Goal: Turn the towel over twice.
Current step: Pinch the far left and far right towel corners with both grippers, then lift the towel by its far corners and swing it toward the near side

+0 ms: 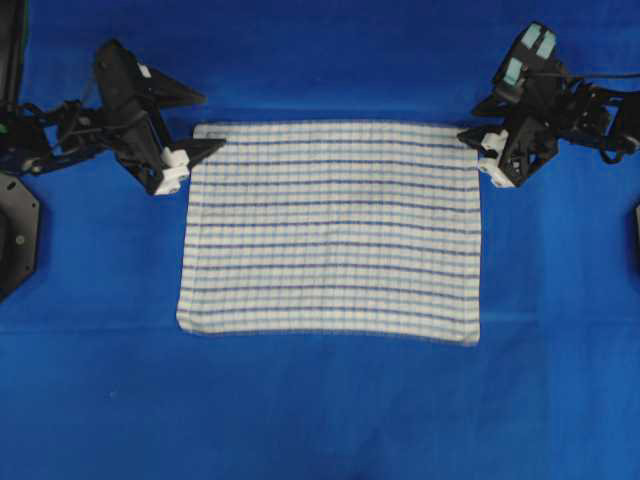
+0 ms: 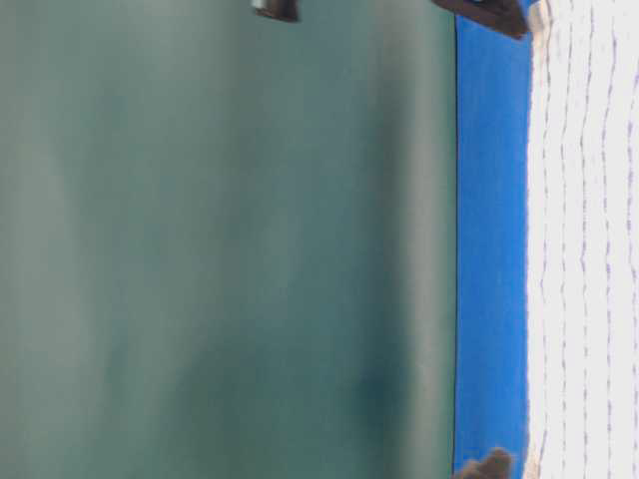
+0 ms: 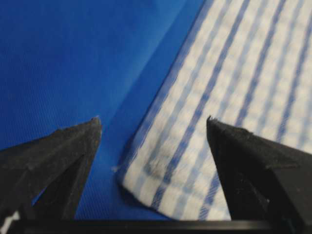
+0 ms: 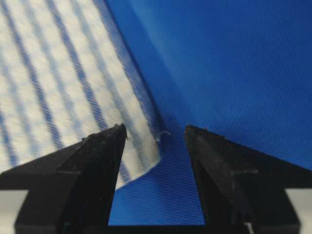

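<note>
Towel: the towel (image 1: pixel 330 232) lies spread flat in the middle of the blue cloth (image 1: pixel 320 410) that covers the table, a single layer with all four corners out (the near edge runs slightly askew in the overhead view).
Towel weave: white woven fabric, rectangular, crossed by thin dark-blue stripes running side to side, with a faint light-blue check between them; the edges are hemmed, and a short loose thread sticks out at the corner in the right wrist view.
Table covering: plain solid blue, a fine even weave, smooth and matte, with a shallow crease running along the towel's edge in the left wrist view.
Left gripper: the left gripper (image 1: pixel 190 124) sits at the towel's far left corner, its black pointed fingers spread wide; in the left wrist view the corner (image 3: pixel 146 183) lies between the two tips, unpinched.
Right gripper: the right gripper (image 1: pixel 481 143) sits at the far right corner, fingers likewise parted; in the right wrist view the corner (image 4: pixel 141 156) lies between the two tips, the gap partly over bare blue cloth, nothing held.
Side view: the towel shows as a pale striped band on the blue, flat against the table, before a dull green wall (image 2: pixel 220 249).
Containers: none to list.
</note>
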Motion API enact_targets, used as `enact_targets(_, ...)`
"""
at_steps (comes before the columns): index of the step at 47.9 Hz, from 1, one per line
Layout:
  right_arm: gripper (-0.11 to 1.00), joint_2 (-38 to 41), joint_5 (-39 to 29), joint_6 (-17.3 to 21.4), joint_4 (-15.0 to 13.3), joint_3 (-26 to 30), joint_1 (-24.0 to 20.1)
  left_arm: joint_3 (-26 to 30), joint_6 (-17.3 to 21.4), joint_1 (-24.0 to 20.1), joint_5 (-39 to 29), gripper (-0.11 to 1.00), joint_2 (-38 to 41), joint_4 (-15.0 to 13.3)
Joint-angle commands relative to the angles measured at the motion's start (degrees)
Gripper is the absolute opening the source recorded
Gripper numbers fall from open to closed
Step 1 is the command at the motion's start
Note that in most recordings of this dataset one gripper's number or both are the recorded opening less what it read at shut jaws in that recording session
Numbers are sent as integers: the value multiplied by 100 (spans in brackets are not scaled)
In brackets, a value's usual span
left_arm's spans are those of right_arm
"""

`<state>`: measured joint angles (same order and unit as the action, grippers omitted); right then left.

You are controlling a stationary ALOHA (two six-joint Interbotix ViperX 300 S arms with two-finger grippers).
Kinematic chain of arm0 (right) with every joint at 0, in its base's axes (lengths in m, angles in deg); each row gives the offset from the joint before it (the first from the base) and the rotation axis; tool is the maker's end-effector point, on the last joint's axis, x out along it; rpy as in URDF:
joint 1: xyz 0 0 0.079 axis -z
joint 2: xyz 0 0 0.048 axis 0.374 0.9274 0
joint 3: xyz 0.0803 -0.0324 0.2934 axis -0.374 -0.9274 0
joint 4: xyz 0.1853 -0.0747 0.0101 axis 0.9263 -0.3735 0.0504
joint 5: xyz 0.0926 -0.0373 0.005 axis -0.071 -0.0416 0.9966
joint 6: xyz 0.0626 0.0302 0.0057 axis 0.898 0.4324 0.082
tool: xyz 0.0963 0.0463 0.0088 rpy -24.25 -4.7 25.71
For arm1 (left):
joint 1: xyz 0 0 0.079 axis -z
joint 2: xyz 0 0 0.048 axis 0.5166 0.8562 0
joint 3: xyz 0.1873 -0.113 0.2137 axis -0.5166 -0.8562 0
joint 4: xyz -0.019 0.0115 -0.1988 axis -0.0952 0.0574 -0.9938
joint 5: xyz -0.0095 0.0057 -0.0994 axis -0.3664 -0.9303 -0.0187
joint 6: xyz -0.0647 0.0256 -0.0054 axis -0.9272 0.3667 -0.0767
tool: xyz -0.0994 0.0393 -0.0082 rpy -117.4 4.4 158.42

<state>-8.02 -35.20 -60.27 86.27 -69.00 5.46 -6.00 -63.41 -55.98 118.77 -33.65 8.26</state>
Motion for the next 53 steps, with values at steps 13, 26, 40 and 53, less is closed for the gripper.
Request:
enact_targets(13, 58, 343, 193, 0, 0, 105, 53, 167, 9, -272, -18, 78, 466, -9)
enact_targets(26, 8, 343, 167, -44, -9, 141, 62, 149, 44, -272, -404, 10, 466, -9)
enact_targets(40, 5, 35, 158, -35, -9, 123, 149, 167, 123, -264, -457, 2, 229, -9)
enact_targets(53, 5, -905, -211, -123, -44, 176, 738, 378, 457, -457, -1125, 2, -940, -9)
